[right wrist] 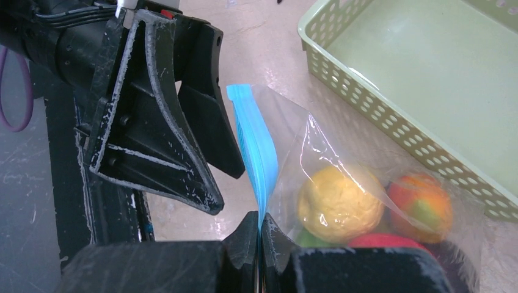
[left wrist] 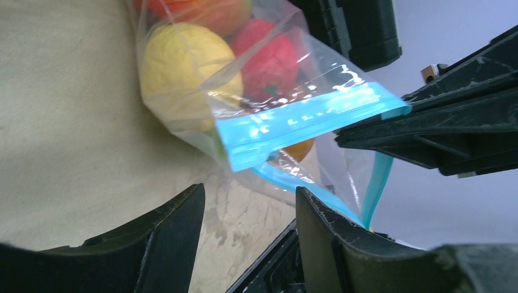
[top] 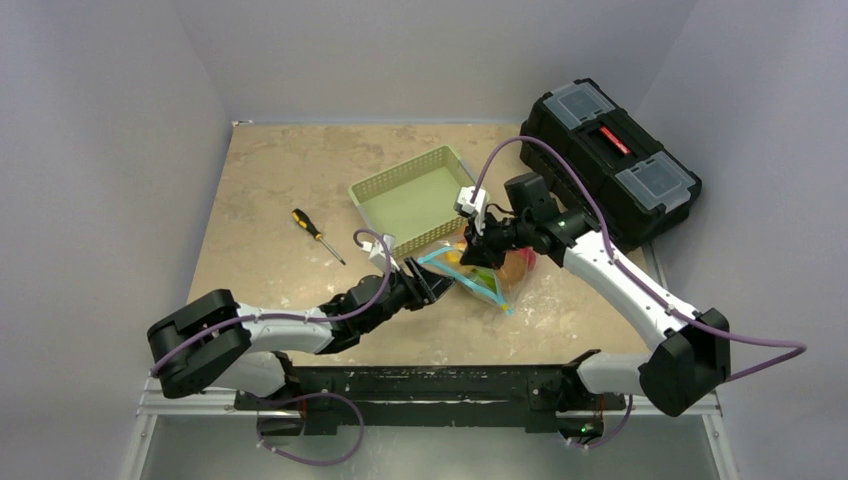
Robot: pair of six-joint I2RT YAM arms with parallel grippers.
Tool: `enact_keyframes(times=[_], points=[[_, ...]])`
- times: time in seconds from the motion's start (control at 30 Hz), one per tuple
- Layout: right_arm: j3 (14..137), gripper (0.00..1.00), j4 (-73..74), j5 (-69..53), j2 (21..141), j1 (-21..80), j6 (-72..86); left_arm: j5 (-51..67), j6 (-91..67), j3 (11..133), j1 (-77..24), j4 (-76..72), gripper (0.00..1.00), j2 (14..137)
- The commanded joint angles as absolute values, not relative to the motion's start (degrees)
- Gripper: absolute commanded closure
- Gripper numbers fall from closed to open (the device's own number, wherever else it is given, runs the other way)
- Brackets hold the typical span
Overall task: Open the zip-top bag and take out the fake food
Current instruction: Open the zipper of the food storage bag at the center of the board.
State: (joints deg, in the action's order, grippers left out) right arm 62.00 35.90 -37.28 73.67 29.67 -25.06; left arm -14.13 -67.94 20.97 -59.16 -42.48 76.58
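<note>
A screwdriver (top: 318,235) lies on the table (top: 270,180), well out to the left of the left gripper (left wrist: 249,195). That gripper reaches in low, its fingers apart with nothing clamped between them. The bag (left wrist: 287,79) sits just ahead of its tips. One blue strip (left wrist: 305,122) of the bag's mouth hangs ahead of and above them. The other lip runs down behind one finger, and I cannot tell whether it touches. The two lips stand apart.

The basket (right wrist: 366,91) sits beyond both grippers, its near wall just beside the bag. Inside the bag the fake food (left wrist: 177,67) shows yellow, red and orange pieces, bunched at the end away from the left gripper and resting on the table.

The right gripper (right wrist: 261,227) comes down from above, fingers together and pinched on the upper strip, directly facing the left gripper. A black toolbox (top: 610,160) sits behind it, further right
</note>
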Motion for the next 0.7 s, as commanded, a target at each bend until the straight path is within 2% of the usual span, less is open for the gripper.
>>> enact_keyframes(times=[0.0, 0.07, 0.27, 0.37, 0.4, 0.5, 0.67], points=[[62.0, 1.00, 33.5, -39.7, 71.9, 29.7, -23.9, -16.4, -67.8, 24.7, -59.8, -48.4, 0.45, 77.6], [62.0, 1.00, 33.5, -39.8, 71.8, 29.6, -24.0, -17.3, -67.9, 25.4, -59.8, -47.3, 0.48, 78.2], [62.0, 1.00, 33.9, -39.9, 71.2, 29.7, -24.1, -21.4, -66.3, 27.4, -59.8, -43.7, 0.67, 79.6], [61.6, 1.00, 33.5, -39.8, 70.9, 29.7, -23.9, -21.6, -65.1, 28.7, -59.8, -42.1, 0.73, 80.0], [61.6, 1.00, 33.4, -39.5, 70.8, 29.7, -24.0, -21.5, -64.5, 28.8, -59.8, -42.3, 0.77, 80.0], [61.2, 1.00, 33.1, -38.1, 70.3, 29.6, -24.1, -20.0, -62.6, 29.2, -59.7, -42.6, 1.00, 79.8], [59.2, 1.00, 32.3, -31.8, 68.8, 29.7, -26.7, -13.8, -62.7, 28.0, -59.2, -36.1, 1.00, 74.4]])
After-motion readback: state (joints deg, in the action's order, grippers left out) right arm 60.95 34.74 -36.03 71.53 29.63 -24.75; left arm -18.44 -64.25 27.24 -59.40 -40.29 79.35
